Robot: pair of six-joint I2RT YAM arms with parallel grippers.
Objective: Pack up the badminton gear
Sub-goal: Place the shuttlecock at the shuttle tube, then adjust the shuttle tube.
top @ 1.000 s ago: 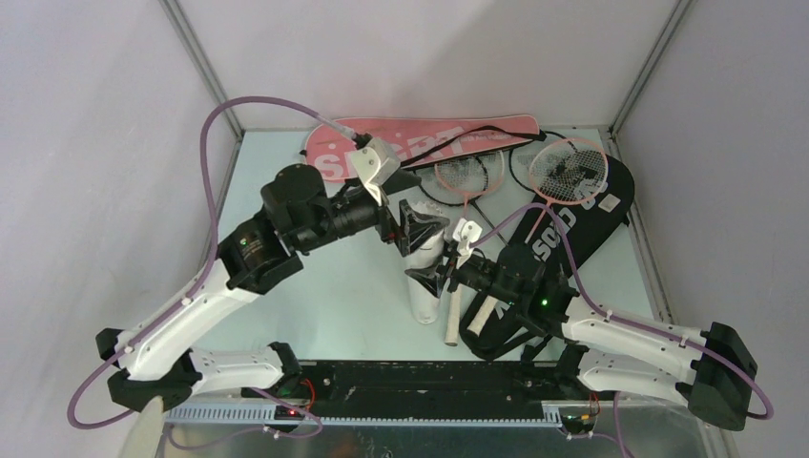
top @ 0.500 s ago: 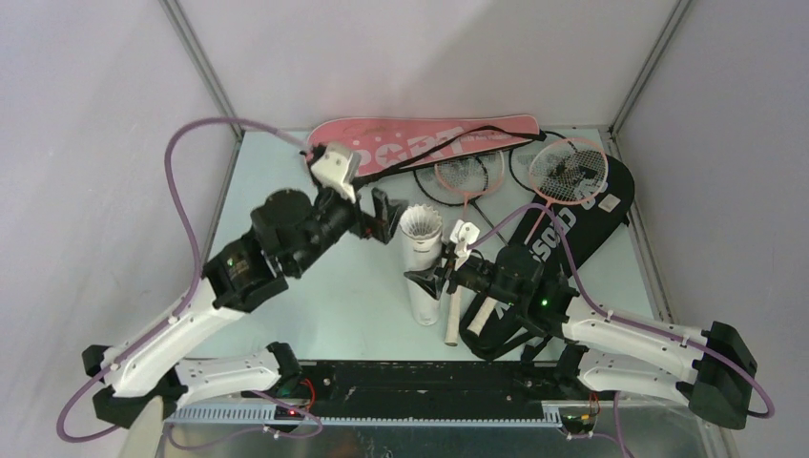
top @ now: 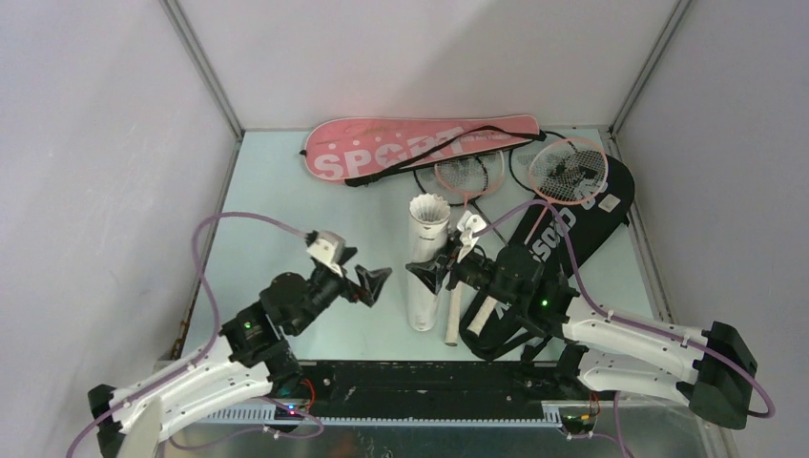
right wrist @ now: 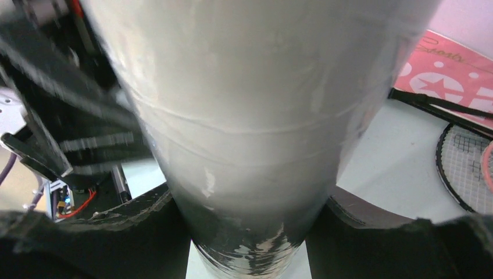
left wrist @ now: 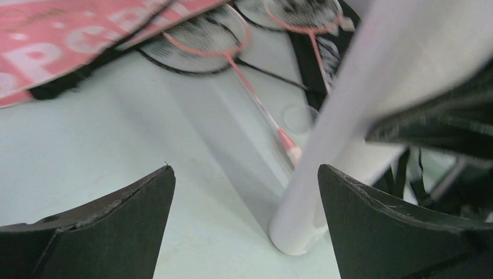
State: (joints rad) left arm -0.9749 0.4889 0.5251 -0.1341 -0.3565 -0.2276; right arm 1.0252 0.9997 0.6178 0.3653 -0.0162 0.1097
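Looking at your top view: tube (top: 423, 305) stands upright mid-desk (top: 286, 219), shuttlecock (top: 429, 212) in its mouth. Right gripper (top: 426, 275) is clamped on the tube. Left gripper (top: 374, 283) is spread wide, empty, just beside it. Left wrist: fingers (left wrist: 116, 221) apart, tube base on the desk ahead. Right wrist: tube fills the frame, a finger on either side.

The top external view looks down from above and behind the arm bases (top: 429, 382), taking in the table (top: 286, 200). The left wrist view sits low behind the left claw (left wrist: 245, 168), facing the tube (left wrist: 360, 104) just ahead. The right wrist view, behind the right claw (right wrist: 250, 200), is pressed close against that tube, which all three views share
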